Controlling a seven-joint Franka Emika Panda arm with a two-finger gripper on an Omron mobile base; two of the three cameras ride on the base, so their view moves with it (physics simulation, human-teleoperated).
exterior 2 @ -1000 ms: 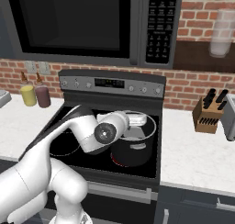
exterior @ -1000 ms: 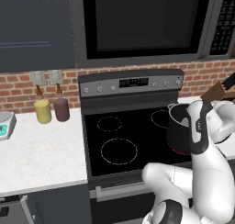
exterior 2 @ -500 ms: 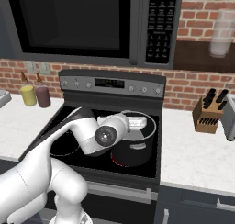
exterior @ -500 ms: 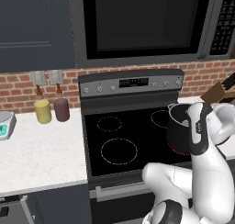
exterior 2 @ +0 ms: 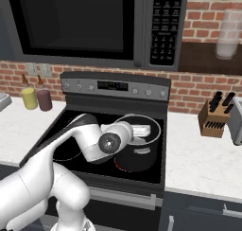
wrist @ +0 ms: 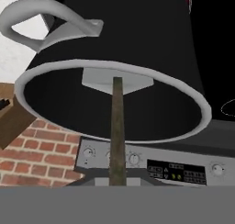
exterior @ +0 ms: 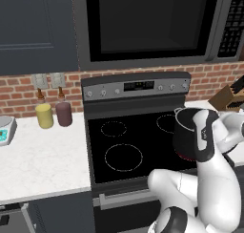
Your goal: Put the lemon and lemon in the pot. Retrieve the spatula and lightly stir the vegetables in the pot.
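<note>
- We see the gripper (exterior 2: 142,130) over the mouth of the pot (exterior 2: 137,155), its jaws drawn tight on the thin dark handle of the spatula (wrist: 117,126).
- In the hand view the handle runs straight away from the gripper into the pot, and the flat light-grey blade (wrist: 117,79) lies inside against the dark interior.
- We cannot make out the lemons inside the pot in any view.
- The pot (exterior: 186,139) stands on the stove (exterior 2: 71,145), at the front right of the cooktop, with red showing on the glass just under it.
- One pale side handle (wrist: 43,19) of the pot shows clearly in the hand view.
- The white arm (exterior: 209,151) passes in front of the pot in the left base view and hides much of it.
- On the counter (exterior: 43,155) left of the stove, by its back edge at the brick wall, we see a pale-yellow jar (exterior: 44,116) just beside a dark maroon jar (exterior: 64,114).
- On the counter right of the stove, near the back, sits a knife block (exterior 2: 215,119).
</note>
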